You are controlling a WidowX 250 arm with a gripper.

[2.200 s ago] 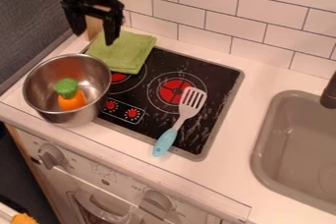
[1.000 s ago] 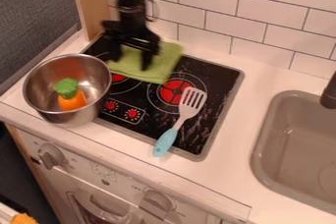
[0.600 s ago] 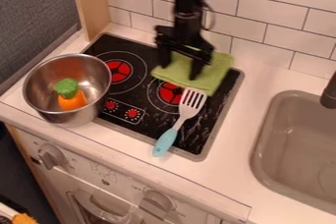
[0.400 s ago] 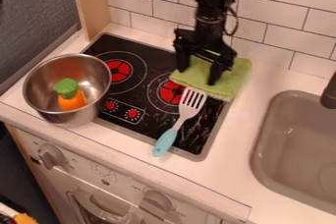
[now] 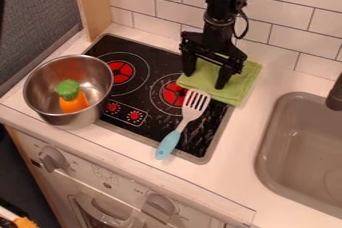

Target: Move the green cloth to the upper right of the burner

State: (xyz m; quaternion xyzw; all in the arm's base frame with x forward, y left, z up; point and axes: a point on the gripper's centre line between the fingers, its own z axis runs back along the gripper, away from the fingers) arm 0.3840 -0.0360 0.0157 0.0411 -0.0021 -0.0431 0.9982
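Observation:
The black gripper (image 5: 204, 79) is over the green cloth (image 5: 239, 83), its two fingers spread apart with their tips down at the cloth's left part. The cloth lies flat across the upper right corner of the black cooktop (image 5: 150, 51), covering the back of the right burner (image 5: 175, 93) and reaching past the cooktop's edge onto the white counter. Part of the cloth is hidden beneath the gripper.
A slotted spatula (image 5: 170, 142) with a blue handle lies on the cooktop, its head just below the cloth. The metal pot (image 5: 93, 108) at left holds a toy vegetable (image 5: 72, 99). On the right is the sink (image 5: 267, 142), behind everything a tiled wall (image 5: 294, 27).
Gripper and cloth have travelled together from the cooktop's upper left to its upper right, uncovering the left burner. Spatula and pot have stayed put.

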